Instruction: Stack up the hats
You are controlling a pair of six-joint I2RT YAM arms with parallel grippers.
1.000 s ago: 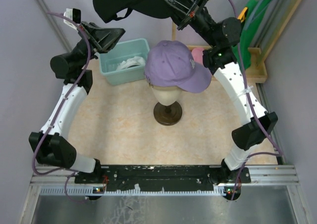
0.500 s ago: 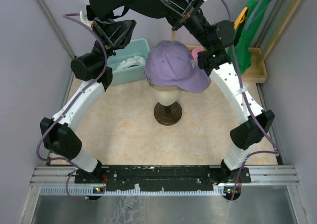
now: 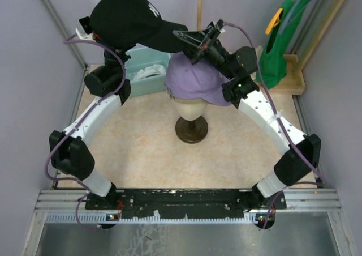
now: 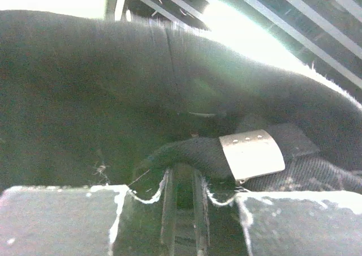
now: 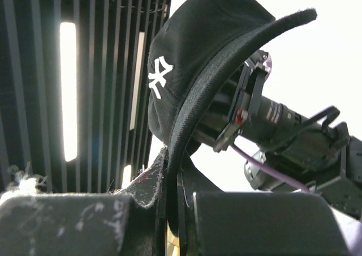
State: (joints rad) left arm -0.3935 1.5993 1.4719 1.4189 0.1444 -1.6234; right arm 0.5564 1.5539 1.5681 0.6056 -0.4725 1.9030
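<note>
**Hat stack: second cap aloft, not yet placed**

- Black cap (image 3: 125,17), white logo: held high over the far left of the table and carried by both arms. It touches nothing below. The crown faces up and the brim points right, toward the head.
- Right gripper (image 5: 174,204): fingers pressed together on the brim edge, with the brim running up and away from them in the wrist view.
- Left gripper (image 4: 181,195): fingers closed to a narrow slit on the rear strap of the black cap, just beside its pale clasp (image 4: 251,154). From above, the crown hides this gripper.
- Purple cap (image 3: 195,81): seated on the head (image 3: 189,107) at table centre, brim to the right. It serves as the base of the stack. Whether anything lies under it cannot be told.
- White cap (image 3: 149,72): pale fabric in the bin (image 3: 161,56), far left, judged to be a cap awaiting its turn. It is not covered by the black cap above.
- Green top (image 3: 275,46): hangs at far right and is not part of the task.

Progress, as judged: one cap is in place. The black cap is lifted but sits left of and above the purple one. It has yet to be carried over, lowered onto the crown and released. The white cap then follows. No further cap shows.
</note>
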